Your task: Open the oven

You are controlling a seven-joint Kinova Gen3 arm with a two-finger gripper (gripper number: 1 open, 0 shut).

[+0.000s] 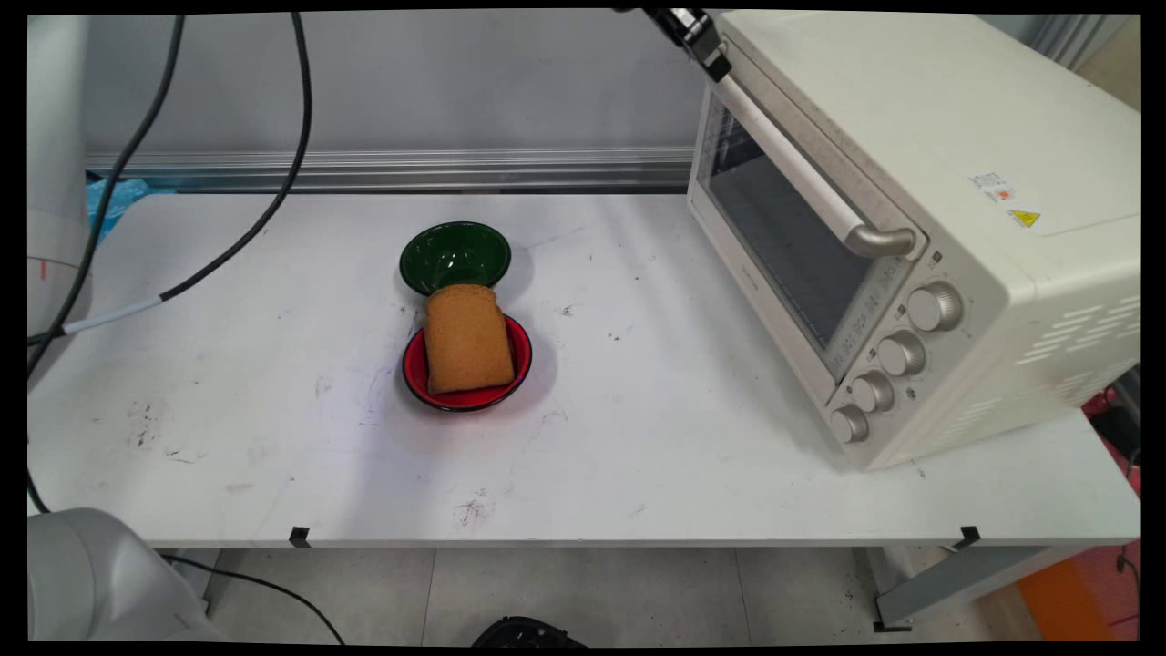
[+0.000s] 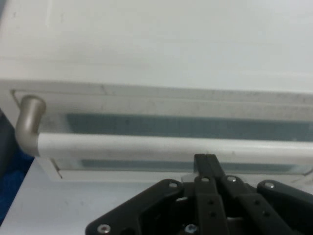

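Robot hand [image 2: 206,161] closed at the handle [image 2: 161,143] of a shut toaster oven [image 1: 920,228]

The oven door [image 1: 774,246] is fully shut and nothing on the counter [image 1: 273,437] looks disturbed. The black fingers are pressed together with nothing between them, their tips just in front of the smooth cream bar handle, whether touching it cannot be told. The bar ends in brushed-metal elbows; behind it lies the door's dark glass and, beyond that, the matte cream box with four round metal knobs [image 1: 897,355]. Well away from the hand, a slice of brown, coarse-crumbed toast [image 1: 466,339] leans across a glossy red bowl [image 1: 519,369], its top edge resting on the rim of a glossy green bowl [image 1: 455,253].
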